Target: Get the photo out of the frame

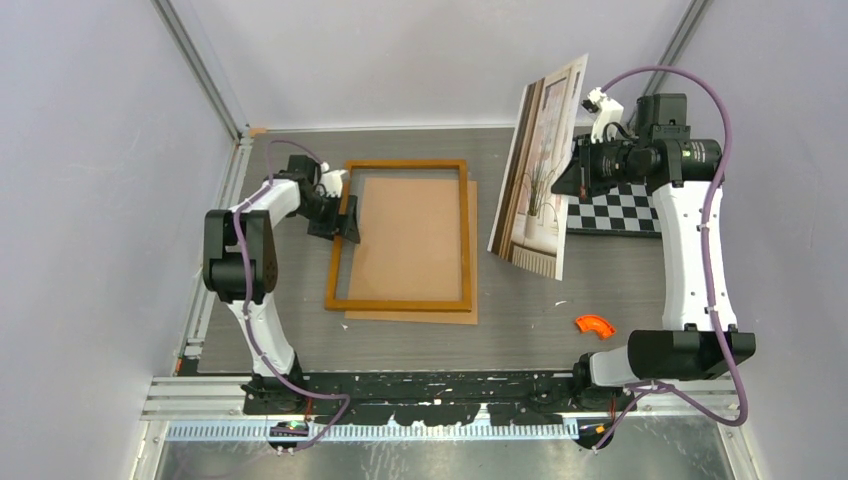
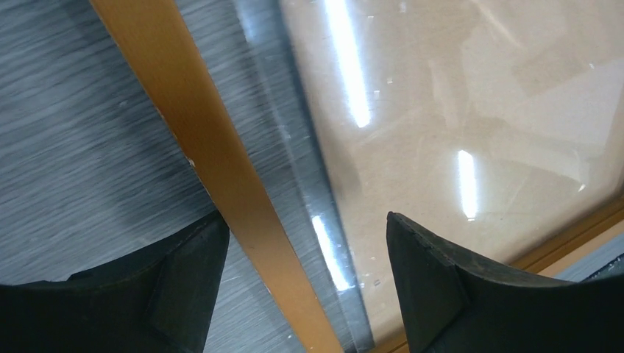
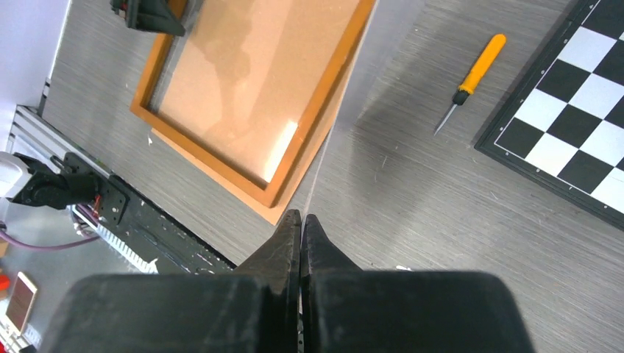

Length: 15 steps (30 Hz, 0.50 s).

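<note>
Photo (image 1: pixel 540 180) pinched edge-on, right tool (image 3: pixel 301 220) fully closed

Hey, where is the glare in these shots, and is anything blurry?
Left wrist view: white light streaks glare off the glass in the frame, and the table beside it looks smeared. Right wrist view: one bright patch on the glass near a frame corner; the right gripper up close looks soft. Top view: even light, sharp.
</note>
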Motion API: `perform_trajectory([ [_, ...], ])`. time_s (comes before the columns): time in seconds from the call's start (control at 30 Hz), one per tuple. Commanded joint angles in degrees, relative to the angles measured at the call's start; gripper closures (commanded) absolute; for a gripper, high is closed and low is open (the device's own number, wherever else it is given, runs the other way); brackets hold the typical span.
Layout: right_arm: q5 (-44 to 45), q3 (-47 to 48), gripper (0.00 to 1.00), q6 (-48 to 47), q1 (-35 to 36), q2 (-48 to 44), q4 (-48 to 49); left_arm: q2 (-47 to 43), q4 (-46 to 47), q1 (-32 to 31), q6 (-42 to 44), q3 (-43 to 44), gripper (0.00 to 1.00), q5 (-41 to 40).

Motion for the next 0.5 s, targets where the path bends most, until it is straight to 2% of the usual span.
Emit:
perform_trajectory([
  [0.0, -1.97, 2.35, 1.00, 2.07, 0.74, -2.05, 3.39, -1.35, 2.99, -2.44, -1.31, -1.36, 0.21, 3.27],
  [0.17, -3.49, 1.28, 1.00, 4.51, 2.73, -2.07, 6.18, -1.38, 3.24, -3.02, -1.50, -1.84, 0.21, 3.31],
  [0.3, -4.32, 0.46, 0.99, 7.19, 7.52, -1.81, 9.61, -2.91, 1.19, -2.56, -1.10, -0.46, 0.18, 3.00],
  [0.47, -5.82, 0.53, 1.00, 12.82, 13.35, -0.63, 16.77, -11.27, 7.32, 3.81, -13.43, -1.27, 0.05, 15.07],
])
